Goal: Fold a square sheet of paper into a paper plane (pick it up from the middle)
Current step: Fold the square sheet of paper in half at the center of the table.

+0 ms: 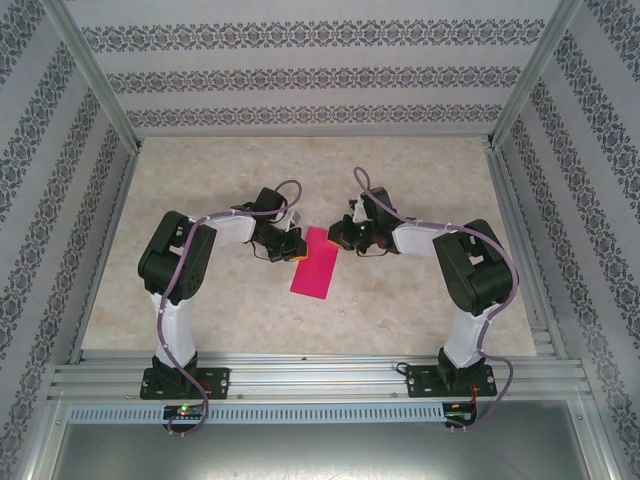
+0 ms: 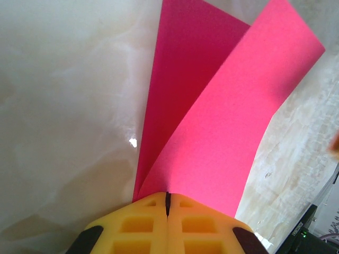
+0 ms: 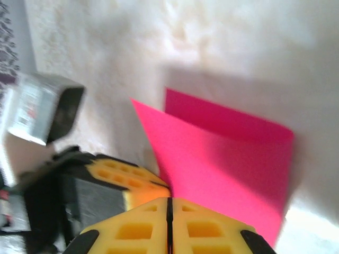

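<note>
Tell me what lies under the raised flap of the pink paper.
Under the raised flap lies the square sheet of paper's lower half, on the table. Its left strip shows; the rest, and the table beneath, are covered.

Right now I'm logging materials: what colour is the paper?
Plain magenta-pink paper, unmarked; clearest in the left wrist view.

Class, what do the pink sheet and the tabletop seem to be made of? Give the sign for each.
Pink sheet: thin matte paper; it bends over itself without glare. Tabletop: glossy, marbled beige, stone or laminate, unclear; it shows a bright glint.
</note>
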Available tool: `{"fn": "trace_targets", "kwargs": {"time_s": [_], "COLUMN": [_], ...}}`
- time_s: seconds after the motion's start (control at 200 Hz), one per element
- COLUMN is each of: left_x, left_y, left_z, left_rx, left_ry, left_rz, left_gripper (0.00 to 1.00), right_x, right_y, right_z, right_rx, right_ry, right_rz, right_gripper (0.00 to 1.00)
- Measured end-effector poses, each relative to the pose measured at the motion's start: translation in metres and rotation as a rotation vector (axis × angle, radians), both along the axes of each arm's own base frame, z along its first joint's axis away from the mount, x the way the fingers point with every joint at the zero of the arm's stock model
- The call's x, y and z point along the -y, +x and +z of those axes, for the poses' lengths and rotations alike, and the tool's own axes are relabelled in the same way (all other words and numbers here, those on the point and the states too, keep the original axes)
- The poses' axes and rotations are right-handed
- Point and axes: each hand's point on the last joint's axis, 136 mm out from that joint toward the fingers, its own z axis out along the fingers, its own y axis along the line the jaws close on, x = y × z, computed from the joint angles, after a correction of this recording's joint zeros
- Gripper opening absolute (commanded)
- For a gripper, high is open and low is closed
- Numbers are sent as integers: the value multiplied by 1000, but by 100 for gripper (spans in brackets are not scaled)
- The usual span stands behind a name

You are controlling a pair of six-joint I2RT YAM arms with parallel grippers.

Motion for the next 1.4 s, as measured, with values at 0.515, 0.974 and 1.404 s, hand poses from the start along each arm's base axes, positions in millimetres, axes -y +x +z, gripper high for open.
{"fn": "trace_targets", "kwargs": {"time_s": [0.515,0.974,1.404], "left_x": [0,-1,-2], "left_y": [-1,-3,-4], "left_z": [0,0,0], "left_rx": [0,-1,-4], "left_ry": [1,7,8], "left_rz": [-2,-17,-17], "left_gripper": [0,0,0], "right_x": [13,8,16], "right_y": [0,26,20], "right_z": [-47,8,-47], "right_rx": [-112,-44,-169], "right_ry": [-79,-52,-113], "right_rz": [-15,-27,-40], "right_gripper": [9,8,8]}}
